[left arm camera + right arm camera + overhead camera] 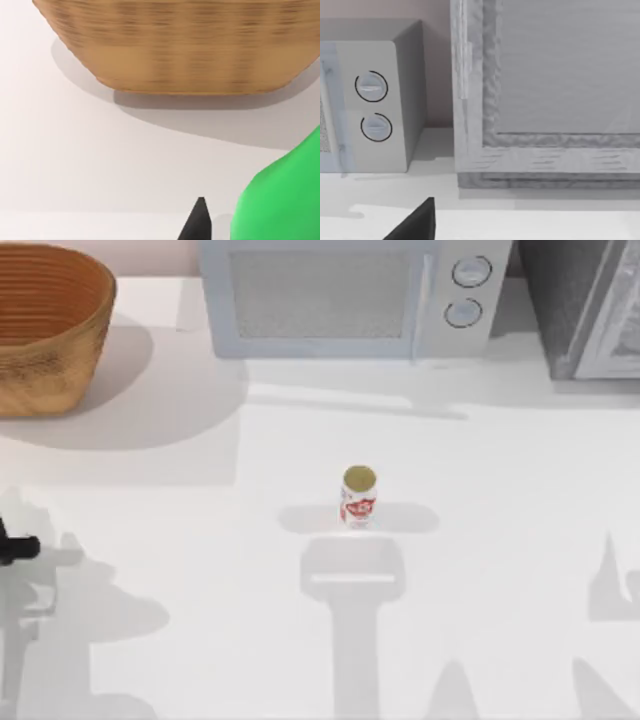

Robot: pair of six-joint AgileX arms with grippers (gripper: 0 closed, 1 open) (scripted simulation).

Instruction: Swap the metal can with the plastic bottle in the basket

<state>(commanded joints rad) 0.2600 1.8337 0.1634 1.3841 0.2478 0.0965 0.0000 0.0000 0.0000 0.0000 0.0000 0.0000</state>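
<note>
Left gripper [200,220]: sitting at the table's left edge, at about nine o'clock from the centre in the top view, where a dark part of the arm [18,548] is poking into sight. In the left wrist view one dark fingertip is showing just beside a green shape; whether the fingers are clenched on it or released, I cannot tell.
Plastic bottle [282,200]: showing as a bright green rounded body close to the left wrist camera, right next to that fingertip.
Basket [45,330]: standing at about ten o'clock, in the table's far left corner, orange-brown wicker with ribbed inner walls.
Metal can [358,497]: standing upright near the table's centre, well apart from the basket, gold top facing up.
Right gripper [415,225]: one dark finger is showing, facing the grey cabinet; grip state cannot be told.
Microwave [350,295]: sitting at twelve o'clock, two round dials on its right side.
Grey cabinet [590,305]: standing at about two o'clock.
</note>
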